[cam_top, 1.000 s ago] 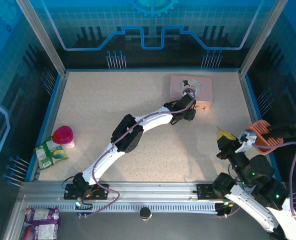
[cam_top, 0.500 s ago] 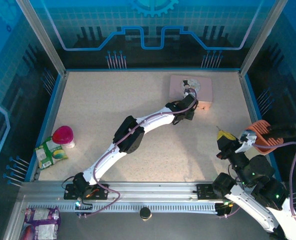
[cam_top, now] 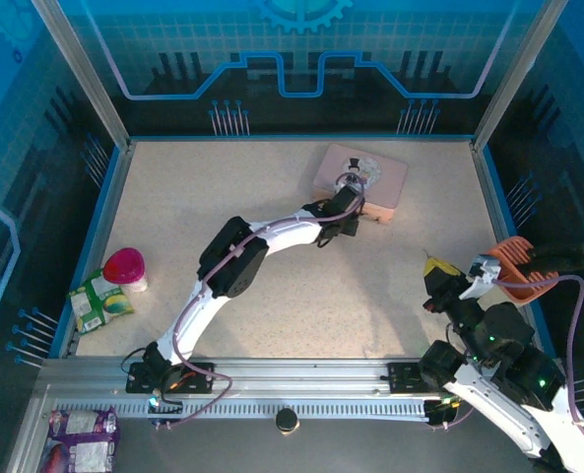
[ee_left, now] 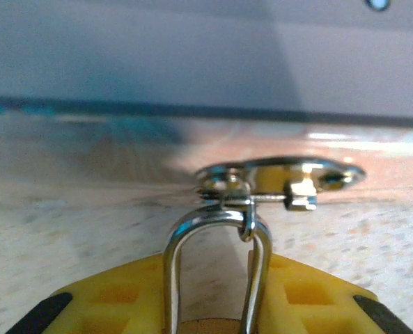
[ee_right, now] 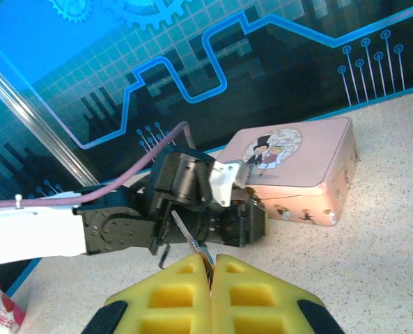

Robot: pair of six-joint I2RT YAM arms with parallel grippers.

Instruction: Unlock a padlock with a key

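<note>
Left gripper point(ee_left: 209, 289), yellow gridded pads point(ee_left: 108, 299) tight on padlock point(ee_left: 170, 268) with thin silver U-shackle; right gripper point(ee_right: 211, 268) tight on slim key point(ee_right: 189, 240)

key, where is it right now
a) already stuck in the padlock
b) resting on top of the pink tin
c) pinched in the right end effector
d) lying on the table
c: the key pokes up out of the shut right end effector, apart from the padlock, which is over at the left end effector.
</note>
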